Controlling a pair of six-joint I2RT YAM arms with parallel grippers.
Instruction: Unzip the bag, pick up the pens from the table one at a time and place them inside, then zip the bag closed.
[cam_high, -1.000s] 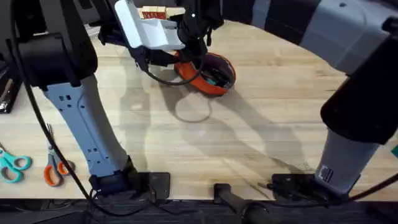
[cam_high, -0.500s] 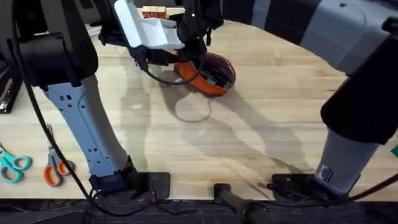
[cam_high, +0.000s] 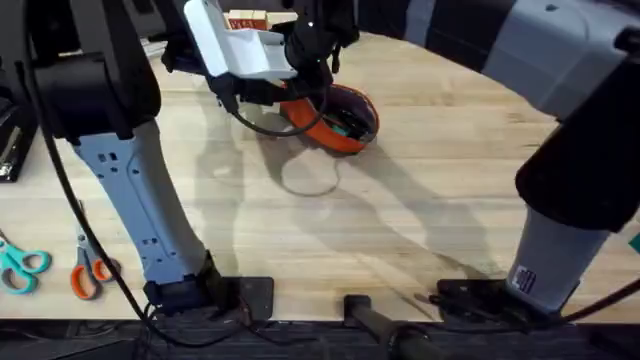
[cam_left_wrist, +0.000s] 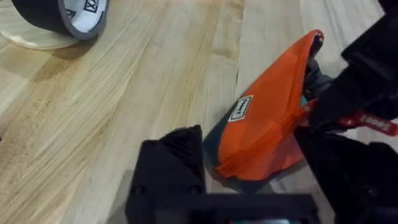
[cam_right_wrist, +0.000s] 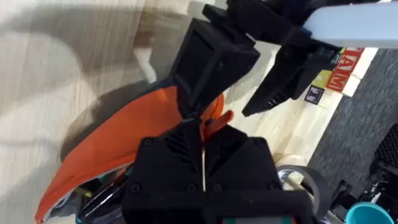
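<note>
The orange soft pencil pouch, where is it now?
In the overhead view, the orange soft pencil pouch lies on the light wooden table, far side near the middle, under both end effectors.

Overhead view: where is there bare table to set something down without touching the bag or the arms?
The broad middle of the table, between the bag and the two arm bases, is bare. It is crowded at the far edge, where both grippers meet over the bag, and at the near left, where two scissors lie.

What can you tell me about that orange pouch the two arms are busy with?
The bag is a soft orange fabric pouch with a small white label and a dark zipper edge. It lies on the far part of the wooden table, gaping open with items inside. The left gripper straddles one end; the right gripper is shut on its orange pull tab.
</note>
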